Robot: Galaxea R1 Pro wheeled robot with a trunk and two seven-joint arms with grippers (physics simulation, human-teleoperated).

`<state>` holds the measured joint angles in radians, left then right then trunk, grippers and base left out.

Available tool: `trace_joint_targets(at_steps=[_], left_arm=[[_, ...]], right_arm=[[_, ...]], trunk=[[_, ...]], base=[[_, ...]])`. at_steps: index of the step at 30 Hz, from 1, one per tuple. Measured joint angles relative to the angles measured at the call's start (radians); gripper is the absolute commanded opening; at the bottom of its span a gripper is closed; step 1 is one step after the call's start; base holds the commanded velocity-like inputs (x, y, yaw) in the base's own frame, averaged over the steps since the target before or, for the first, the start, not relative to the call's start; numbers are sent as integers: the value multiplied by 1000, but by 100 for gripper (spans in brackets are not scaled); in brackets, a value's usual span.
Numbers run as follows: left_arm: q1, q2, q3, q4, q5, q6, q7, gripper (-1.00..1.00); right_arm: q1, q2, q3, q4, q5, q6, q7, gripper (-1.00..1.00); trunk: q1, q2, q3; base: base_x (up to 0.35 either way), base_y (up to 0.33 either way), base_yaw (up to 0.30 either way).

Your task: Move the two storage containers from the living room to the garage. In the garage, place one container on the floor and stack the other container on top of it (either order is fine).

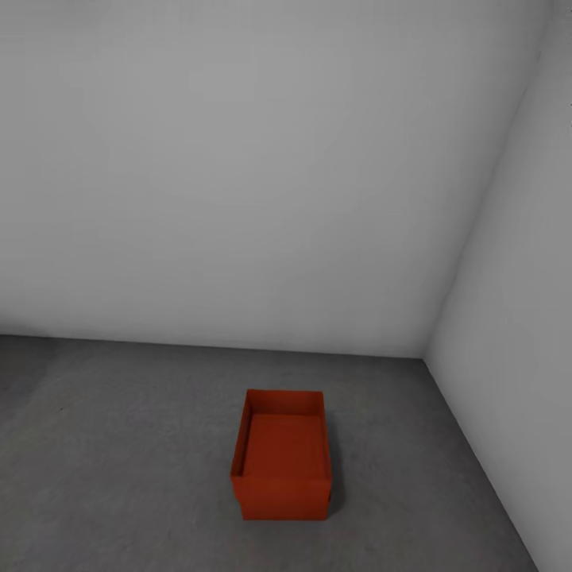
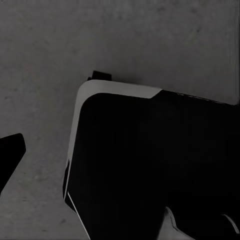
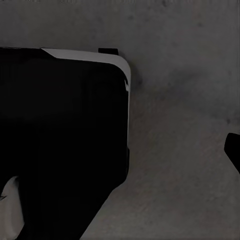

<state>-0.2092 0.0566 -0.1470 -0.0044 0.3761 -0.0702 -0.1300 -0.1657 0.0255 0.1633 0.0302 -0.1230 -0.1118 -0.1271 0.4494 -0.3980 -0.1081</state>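
No writing, labels or brand marks readable anywhere I look.

Grippers: on the left wrist cam I get one dark finger tip (image 2: 11, 155) at the frame edge and nothing of its partner, so I cannot tell whether the left gripper is apart or together. Same on the right wrist cam: a sliver of dark finger (image 3: 233, 150) at the edge, jaw state not readable. Nothing visibly held or touched by either.

Both wrist cams look down at the floor (image 2: 45, 65), with a big black rounded-corner body, light grey along its top edge, which looks like the robot base (image 2: 150, 165), taking most of each frame.

Head cam: storage containers (image 1: 282, 461) sit on the garage floor near the corner where the two plain white walls (image 1: 238, 159) meet. Orange-red, rectangular, smooth flat walls, open top, flat bottom inside. I see a step line low on the front, with the lower part slightly offset, which looks like one bin sitting on another, but I can't confirm it from this angle. Long side runs away from me, upright, apart from both walls.

Floor is dark grey, rough, speckled concrete. Walls matte, featureless.
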Motion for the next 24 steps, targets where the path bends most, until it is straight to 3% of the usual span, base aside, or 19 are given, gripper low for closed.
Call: trace_joint_targets(at_steps=[24], left_arm=[[0, 1, -3, -19, -8, -9, -1, 100]], right_arm=[[0, -2, 0, -1, 0, 0, 0, 100]], trunk=[[0, 0, 38]], base=[[0, 0, 0]])
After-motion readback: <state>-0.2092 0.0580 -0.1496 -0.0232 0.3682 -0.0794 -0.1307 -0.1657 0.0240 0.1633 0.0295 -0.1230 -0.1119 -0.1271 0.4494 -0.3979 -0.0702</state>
